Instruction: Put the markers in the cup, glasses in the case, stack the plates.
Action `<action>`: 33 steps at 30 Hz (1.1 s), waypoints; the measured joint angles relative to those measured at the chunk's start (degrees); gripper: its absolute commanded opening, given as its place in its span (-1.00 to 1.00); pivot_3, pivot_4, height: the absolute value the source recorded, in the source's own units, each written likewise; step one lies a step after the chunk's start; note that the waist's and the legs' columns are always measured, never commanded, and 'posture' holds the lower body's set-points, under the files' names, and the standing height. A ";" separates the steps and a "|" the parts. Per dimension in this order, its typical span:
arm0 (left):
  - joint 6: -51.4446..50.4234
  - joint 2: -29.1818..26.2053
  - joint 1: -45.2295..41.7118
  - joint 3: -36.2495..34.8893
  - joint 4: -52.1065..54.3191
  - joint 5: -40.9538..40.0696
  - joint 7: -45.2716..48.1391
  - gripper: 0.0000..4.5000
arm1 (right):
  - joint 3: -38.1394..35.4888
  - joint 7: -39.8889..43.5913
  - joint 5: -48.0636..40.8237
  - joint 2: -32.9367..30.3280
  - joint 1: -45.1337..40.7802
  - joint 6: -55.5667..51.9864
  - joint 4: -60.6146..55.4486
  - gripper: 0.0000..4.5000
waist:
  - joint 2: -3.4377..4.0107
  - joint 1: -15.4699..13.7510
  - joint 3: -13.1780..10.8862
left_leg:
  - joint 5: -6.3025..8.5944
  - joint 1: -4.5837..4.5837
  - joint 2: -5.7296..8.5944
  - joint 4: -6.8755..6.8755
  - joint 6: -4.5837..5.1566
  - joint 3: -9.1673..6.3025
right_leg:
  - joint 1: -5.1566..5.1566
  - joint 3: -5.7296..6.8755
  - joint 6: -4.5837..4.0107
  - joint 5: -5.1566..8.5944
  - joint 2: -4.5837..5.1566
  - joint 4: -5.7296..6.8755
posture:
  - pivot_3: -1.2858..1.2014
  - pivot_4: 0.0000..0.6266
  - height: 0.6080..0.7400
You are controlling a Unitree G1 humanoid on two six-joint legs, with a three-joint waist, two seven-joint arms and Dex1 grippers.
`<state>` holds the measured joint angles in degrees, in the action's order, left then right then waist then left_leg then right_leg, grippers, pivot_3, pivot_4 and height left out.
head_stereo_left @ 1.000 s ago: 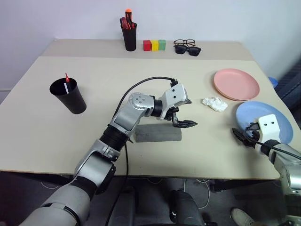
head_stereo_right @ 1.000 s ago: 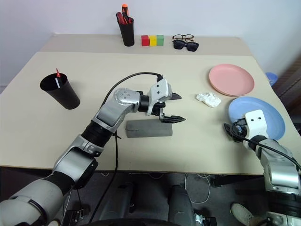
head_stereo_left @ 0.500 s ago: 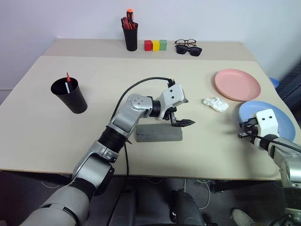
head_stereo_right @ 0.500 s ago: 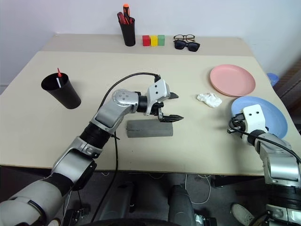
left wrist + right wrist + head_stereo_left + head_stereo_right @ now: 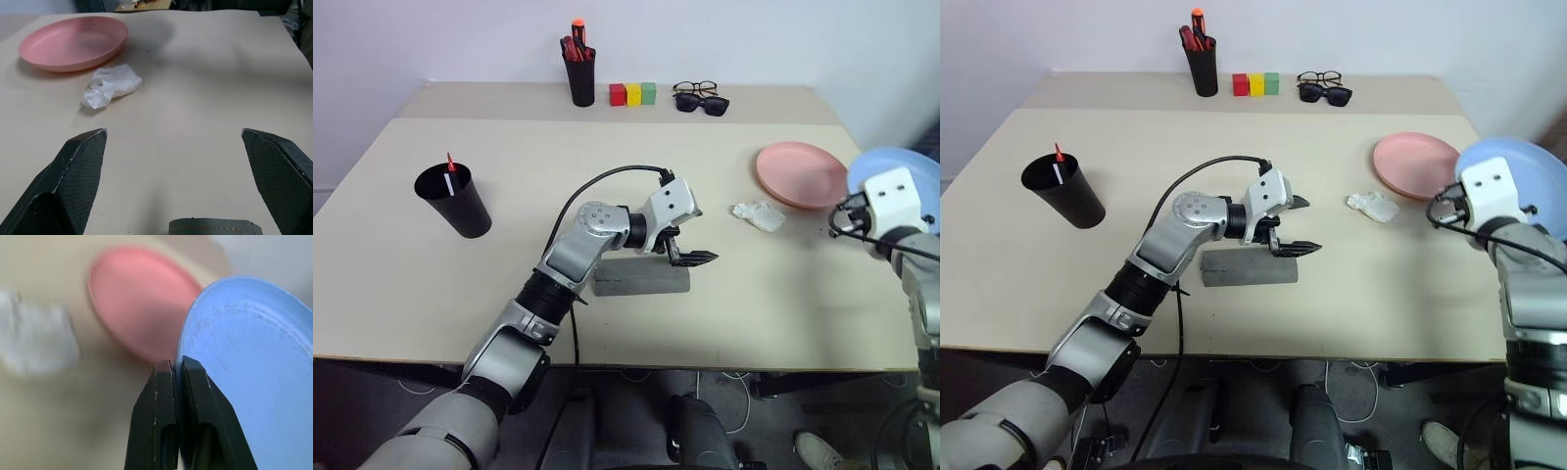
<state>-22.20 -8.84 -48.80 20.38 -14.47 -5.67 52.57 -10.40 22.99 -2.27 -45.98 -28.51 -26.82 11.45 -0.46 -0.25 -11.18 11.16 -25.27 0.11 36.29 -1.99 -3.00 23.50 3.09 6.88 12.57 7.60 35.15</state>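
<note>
Blue plate (image 5: pixel 249 372) now lifted off table (image 5: pixel 1351 294), R gripper (image 5: pixel 178 369) clamped on rim.

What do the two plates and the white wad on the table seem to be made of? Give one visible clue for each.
Pink plate: likely plastic, smooth with a soft sheen and a moulded rim.
Blue plate: likely the same plastic, matte with faint scuffs; it stays rigid pinched at its edge by the right claw.
White wad: probably tissue or paper, crumpled into soft creases.
</note>
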 measured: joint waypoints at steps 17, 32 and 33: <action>-10.47 -3.61 8.69 -3.36 14.75 -1.22 -7.82 1.00 | 12.59 1.89 10.63 11.16 -33.87 34.43 59.23 -0.37 | 0.11 1.39 -0.07 | -0.06 0.07 0.02 -0.13 -0.07 -0.01 | 0.04 -0.05 0.12 -0.04 -0.02 0.14 | 0.03 -0.52 1.00; -9.77 -3.42 9.34 -3.28 12.77 -3.29 -6.65 1.00 | 4.12 7.28 0.53 11.07 -16.02 30.07 36.36 0.07 | 0.11 0.82 -0.06 | -0.09 0.15 0.05 -0.08 -0.09 -0.03 | -0.11 -0.06 0.13 -0.03 -0.01 0.15 | 0.03 -0.52 1.00; -9.44 -3.31 8.95 -3.27 11.78 -3.42 -6.29 1.00 | 3.20 7.48 -0.60 11.13 -11.91 27.75 31.64 0.07 | 0.12 0.74 -0.06 | -0.09 0.14 0.06 -0.07 -0.08 -0.04 | -0.11 -0.06 0.13 -0.03 0.00 0.15 | 0.03 -0.52 1.00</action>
<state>-31.64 -12.15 -39.85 17.12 -2.69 -9.09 46.29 -7.19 30.47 -2.87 -34.85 -40.41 0.93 43.09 -0.34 0.49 -11.23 11.08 -25.13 0.17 36.22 -2.07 -3.04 23.39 3.04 7.01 12.53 7.60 35.29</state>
